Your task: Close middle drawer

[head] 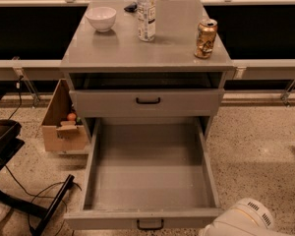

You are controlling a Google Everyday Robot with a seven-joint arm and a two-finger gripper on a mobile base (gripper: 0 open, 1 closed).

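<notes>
The middle drawer [147, 173] of the grey cabinet is pulled far out toward me. Its deep plain grey tray holds nothing. Its low front panel [103, 220] sits at the bottom edge of the view, with a small black bar handle [150, 224]. Above it, a taller grey drawer front [103, 103] with a similar black handle [148, 101] stands slightly out from the cabinet. My gripper is not in view. Only a rounded white part of my arm [238, 222] shows at the bottom right, just right of the open drawer's front corner.
On the cabinet top [172, 48] stand a white bowl [101, 18], a clear water bottle [146, 14] and a gold can [205, 38]. A cardboard box [61, 119] sits on the floor to the left. Black stand legs and cables [44, 205] lie at the lower left.
</notes>
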